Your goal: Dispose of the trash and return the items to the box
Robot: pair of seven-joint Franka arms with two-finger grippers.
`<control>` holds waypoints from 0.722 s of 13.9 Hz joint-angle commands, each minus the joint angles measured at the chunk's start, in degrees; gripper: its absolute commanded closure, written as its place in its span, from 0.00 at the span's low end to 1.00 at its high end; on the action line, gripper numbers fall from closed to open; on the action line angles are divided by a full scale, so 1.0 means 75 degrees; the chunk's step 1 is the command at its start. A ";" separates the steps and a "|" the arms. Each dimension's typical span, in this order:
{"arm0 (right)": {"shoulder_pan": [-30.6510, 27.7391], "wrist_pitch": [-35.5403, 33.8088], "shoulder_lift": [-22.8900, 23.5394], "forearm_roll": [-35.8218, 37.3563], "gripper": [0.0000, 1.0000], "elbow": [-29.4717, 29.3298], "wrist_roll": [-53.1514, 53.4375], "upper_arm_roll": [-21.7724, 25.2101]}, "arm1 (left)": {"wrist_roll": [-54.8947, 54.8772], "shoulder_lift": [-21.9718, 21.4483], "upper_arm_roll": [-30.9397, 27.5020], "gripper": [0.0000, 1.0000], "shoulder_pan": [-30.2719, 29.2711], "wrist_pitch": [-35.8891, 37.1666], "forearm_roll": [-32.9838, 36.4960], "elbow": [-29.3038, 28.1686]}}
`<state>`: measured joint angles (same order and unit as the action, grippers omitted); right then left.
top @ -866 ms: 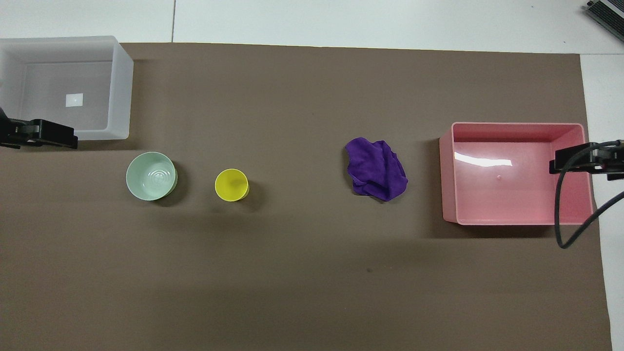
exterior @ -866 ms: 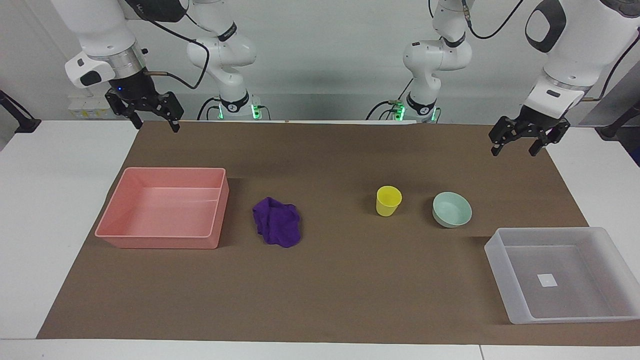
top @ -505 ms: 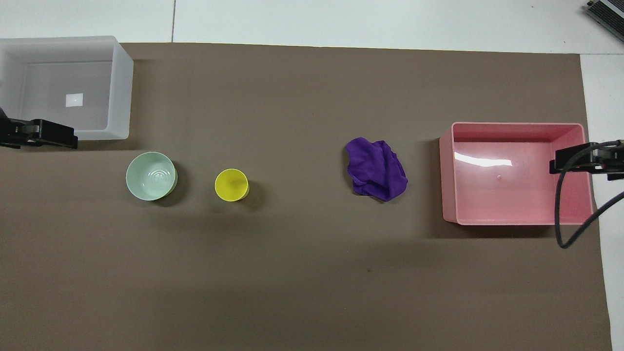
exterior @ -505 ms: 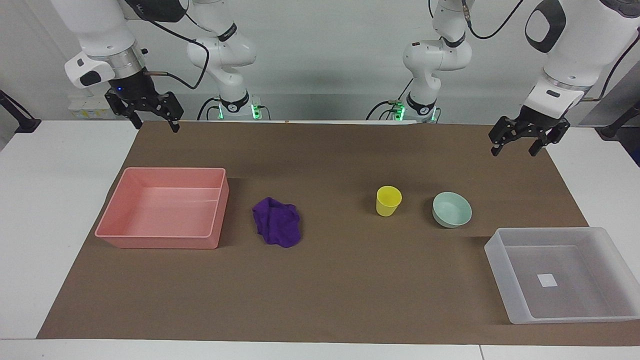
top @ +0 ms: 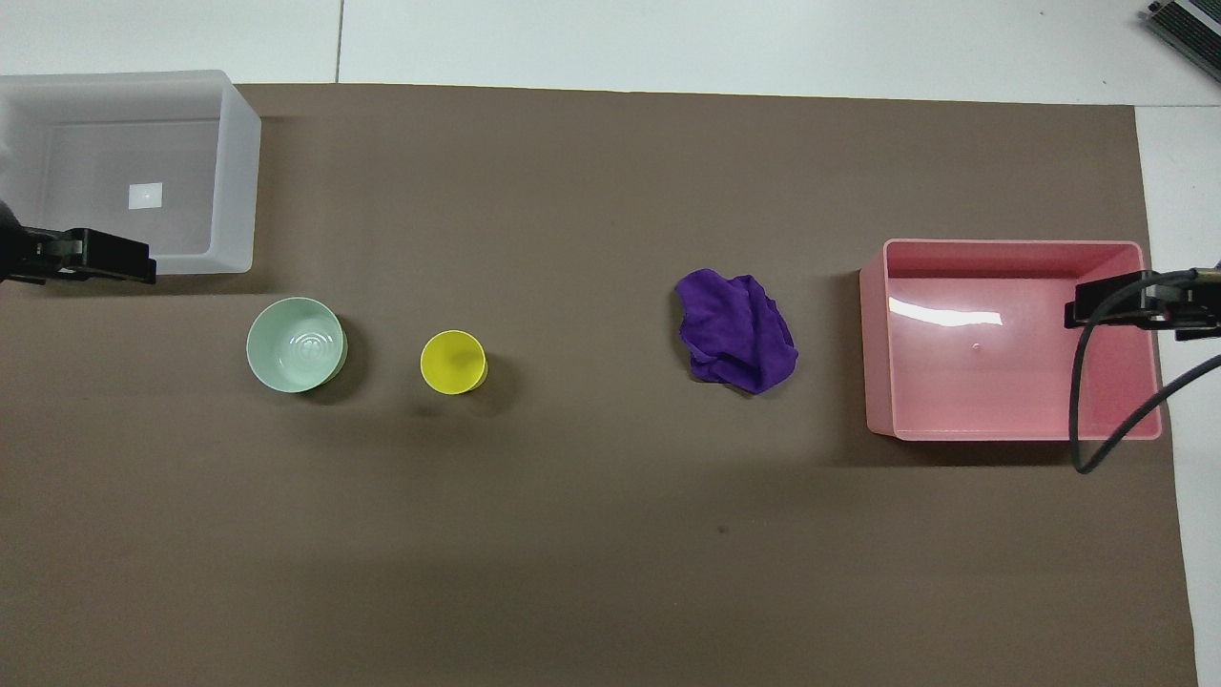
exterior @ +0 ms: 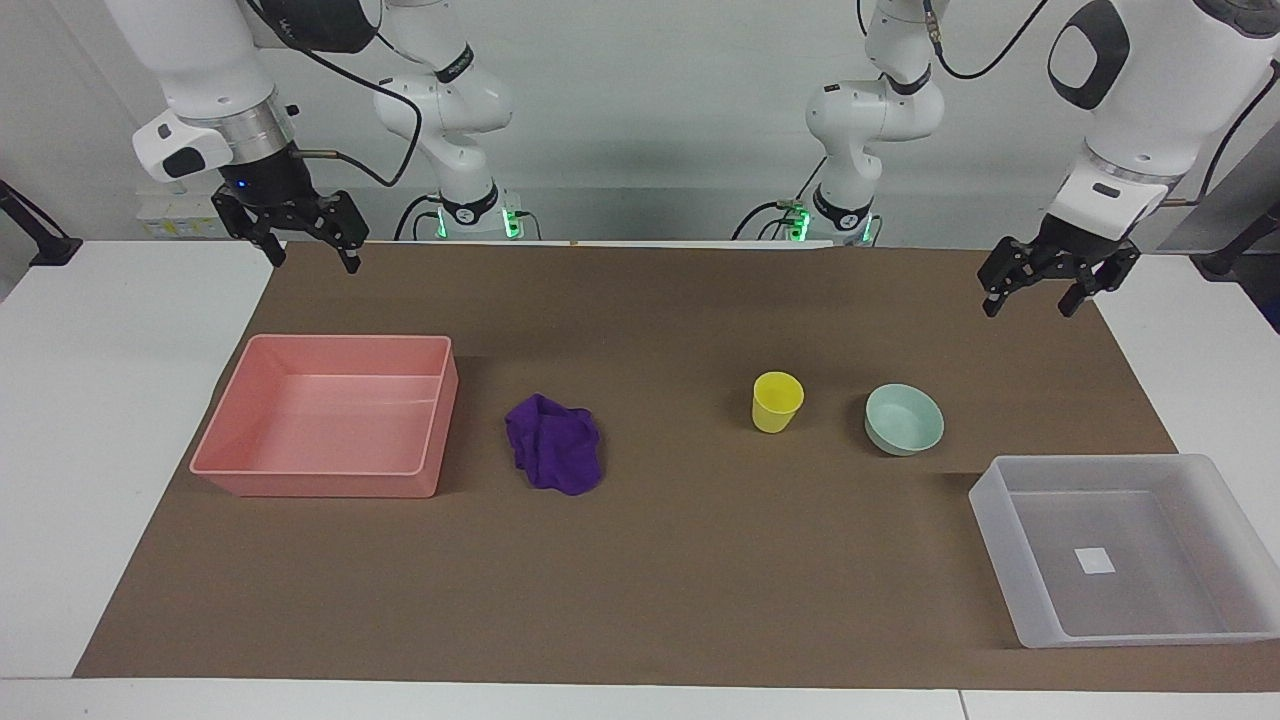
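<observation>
Both hands, left hand (exterior: pixel 1030 293) and right hand (exterior: pixel 311 244), raised, wide and empty; crumpled deep-purple soft cloth rag (exterior: pixel 554 443) on the tabletop beside the pink rectangular plastic bin (exterior: pixel 240 425), probably light and limp, best pinched at a raised fold.

purple rag (exterior: pixel 554 443), yellow cup (exterior: pixel 776 401), mint bowl (exterior: pixel 903 419)

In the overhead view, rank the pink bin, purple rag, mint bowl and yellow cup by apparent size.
Largest to smallest:
1. pink bin
2. purple rag
3. mint bowl, only slightly smaller than the rag
4. yellow cup
</observation>
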<state>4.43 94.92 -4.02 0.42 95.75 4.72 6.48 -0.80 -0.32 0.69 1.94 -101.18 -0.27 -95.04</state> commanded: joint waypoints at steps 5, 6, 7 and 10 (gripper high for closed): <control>0.0732 0.1721 0.0779 0.0049 0.00 0.0522 -0.0091 -0.0079 | 0.0071 -0.0426 0.0061 0.00 -0.0060 -0.2021 0.0107 -0.2067; 0.0954 0.1955 0.1014 0.0049 0.00 0.0533 0.0025 -0.0079 | 0.0059 -0.0380 0.0061 0.00 -0.0072 -0.2373 0.0107 -0.2361; 0.1026 0.2224 0.1213 -0.0020 0.00 0.0545 0.0154 -0.0090 | 0.0036 -0.0333 0.0061 0.00 -0.0072 -0.2782 0.0107 -0.2665; 0.1448 0.3126 0.1741 -0.0103 0.00 0.0685 0.0529 -0.0090 | 0.0036 -0.0146 0.0061 0.00 -0.0154 -0.3872 0.0107 -0.3451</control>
<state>14.31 114.62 7.20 0.35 100.04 6.63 5.88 -0.80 -0.91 0.66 1.81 -124.62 -0.27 -116.05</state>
